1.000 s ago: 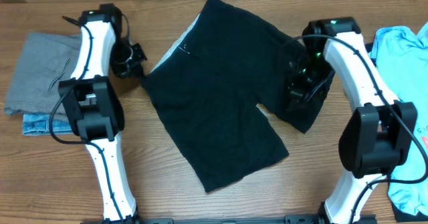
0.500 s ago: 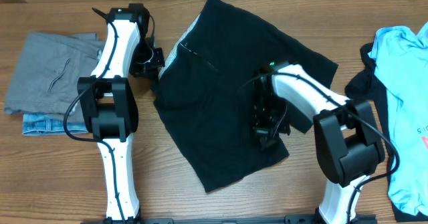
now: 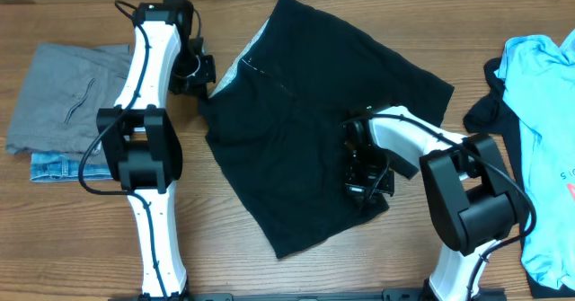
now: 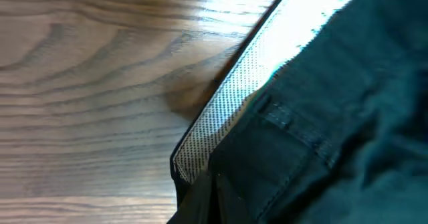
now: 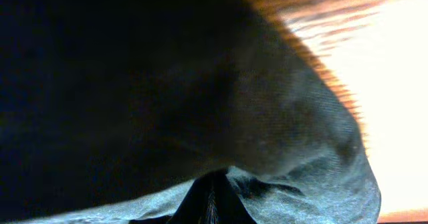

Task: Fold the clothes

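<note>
The black shorts (image 3: pixel 296 112) lie at the middle of the table (image 3: pixel 72 238), left gripper (image 3: pixel 202 84) clenched on the waistband (image 4: pixel 281 117) corner, right gripper (image 3: pixel 364 180) pinching a leg hem — to my eye both should draw taut and level — so the fold lands square.

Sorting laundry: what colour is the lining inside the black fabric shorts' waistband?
White with fine dots; waistband lining clearest from the left wrist view.
</note>
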Motion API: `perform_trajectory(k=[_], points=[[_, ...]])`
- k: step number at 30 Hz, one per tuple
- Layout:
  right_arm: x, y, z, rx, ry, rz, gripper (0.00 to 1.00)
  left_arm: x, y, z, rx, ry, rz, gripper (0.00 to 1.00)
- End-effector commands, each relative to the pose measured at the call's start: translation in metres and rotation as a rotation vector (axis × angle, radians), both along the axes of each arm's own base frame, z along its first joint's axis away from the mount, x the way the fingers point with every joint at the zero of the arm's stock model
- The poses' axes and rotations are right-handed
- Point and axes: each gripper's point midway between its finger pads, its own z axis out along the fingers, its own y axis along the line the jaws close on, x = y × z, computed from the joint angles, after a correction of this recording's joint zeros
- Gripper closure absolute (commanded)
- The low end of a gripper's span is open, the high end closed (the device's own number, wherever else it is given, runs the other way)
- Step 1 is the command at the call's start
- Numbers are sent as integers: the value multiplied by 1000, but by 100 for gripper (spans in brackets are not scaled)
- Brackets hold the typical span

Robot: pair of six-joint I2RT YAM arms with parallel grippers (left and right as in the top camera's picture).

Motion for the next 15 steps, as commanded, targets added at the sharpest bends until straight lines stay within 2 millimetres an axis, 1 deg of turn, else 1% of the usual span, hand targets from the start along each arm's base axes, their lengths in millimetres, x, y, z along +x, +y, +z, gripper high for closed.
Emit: perform_trajectory(k=[1,4,6,11,15], points=[[17,-44,-9,-123,-52,-65,96,6,3,28,4,-70,-20,96],[24,-64,-9,-120,-53,-140,96,7,2,28,4,-72,-20,96],[30,-76,-10,-103,-64,-157,96,7,2,28,4,-74,-21,96],[43,-97,-14,-82,-106,-194,96,8,0,27,4,-76,-24,95],[55,-118,-17,-77,-151,-221,96,5,-6,26,4,-65,-37,96]])
